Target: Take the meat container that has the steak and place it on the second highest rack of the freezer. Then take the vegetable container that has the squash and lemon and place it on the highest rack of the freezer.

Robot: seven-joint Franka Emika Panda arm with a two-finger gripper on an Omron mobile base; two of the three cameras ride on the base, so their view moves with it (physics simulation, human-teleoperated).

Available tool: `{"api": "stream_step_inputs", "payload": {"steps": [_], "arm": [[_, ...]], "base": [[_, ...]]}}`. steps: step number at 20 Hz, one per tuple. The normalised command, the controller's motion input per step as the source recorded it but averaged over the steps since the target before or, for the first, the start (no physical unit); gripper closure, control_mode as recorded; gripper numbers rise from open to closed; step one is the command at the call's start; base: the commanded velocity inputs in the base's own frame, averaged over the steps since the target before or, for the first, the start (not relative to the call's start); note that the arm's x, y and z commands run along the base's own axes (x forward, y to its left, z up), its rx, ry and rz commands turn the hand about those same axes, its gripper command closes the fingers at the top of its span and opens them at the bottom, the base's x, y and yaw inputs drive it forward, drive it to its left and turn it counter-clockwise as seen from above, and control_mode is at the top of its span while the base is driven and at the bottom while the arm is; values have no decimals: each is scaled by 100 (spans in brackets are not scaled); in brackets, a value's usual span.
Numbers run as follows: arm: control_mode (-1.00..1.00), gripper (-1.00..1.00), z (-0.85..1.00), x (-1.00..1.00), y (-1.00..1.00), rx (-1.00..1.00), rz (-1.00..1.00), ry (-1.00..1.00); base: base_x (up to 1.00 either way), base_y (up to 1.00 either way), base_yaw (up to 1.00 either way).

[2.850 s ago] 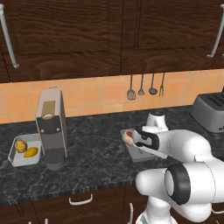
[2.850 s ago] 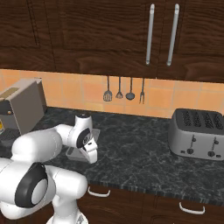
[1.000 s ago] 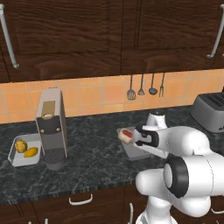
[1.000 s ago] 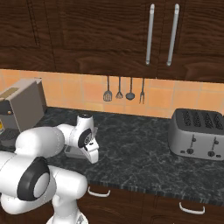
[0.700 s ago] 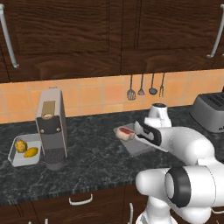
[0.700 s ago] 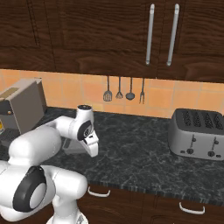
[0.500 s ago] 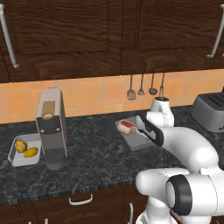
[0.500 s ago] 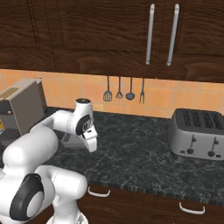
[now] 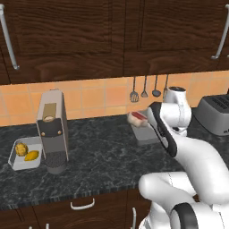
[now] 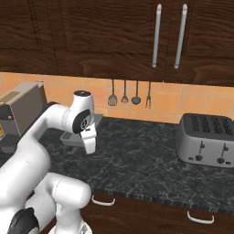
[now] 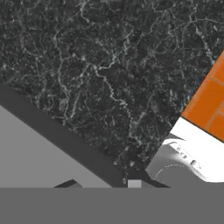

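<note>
- Steak (image 9: 138, 117) lies in a gray tray (image 9: 145, 134) that is lifted above the dark stone counter (image 9: 103, 156), in front of the orange tiled wall (image 9: 94, 96).
- Dark wooden cupboards (image 9: 112, 36) with long metal handles hang above the counter.
- The white robot arm (image 9: 179, 143) bends over the right part of the counter, and its hand is at the right edge of the tray.
- The gripper (image 11: 103, 183) is almost closed, and it seems to pinch the edge of the tray, which looks like a big gray plate in the hand view.
- A gray coffee machine (image 9: 53, 132) stands on the left part of the counter.
- A silver toaster (image 10: 208, 139) stands at the right, well apart from the tray.
- A white container (image 9: 18, 156) sits just beside the coffee machine, on its left.
- Four kitchen tools (image 10: 129, 97) hang on the tiled wall.
- The bumpy squash (image 9: 20, 148) and the smooth lemon (image 9: 31, 156) lie in the white container, close together.
</note>
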Motion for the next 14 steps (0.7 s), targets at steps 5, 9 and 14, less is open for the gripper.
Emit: {"api": "stream_step_inputs", "payload": {"steps": [5,9,14], "arm": [[-100,100,60,-57,-1,9,-1,-1],[-100,100,37,-53,0,2,2,-3],[-100,100,35,-39,0,0,5,0]], "base": [[0,0,0],[0,0,0],[0,0,0]]}}
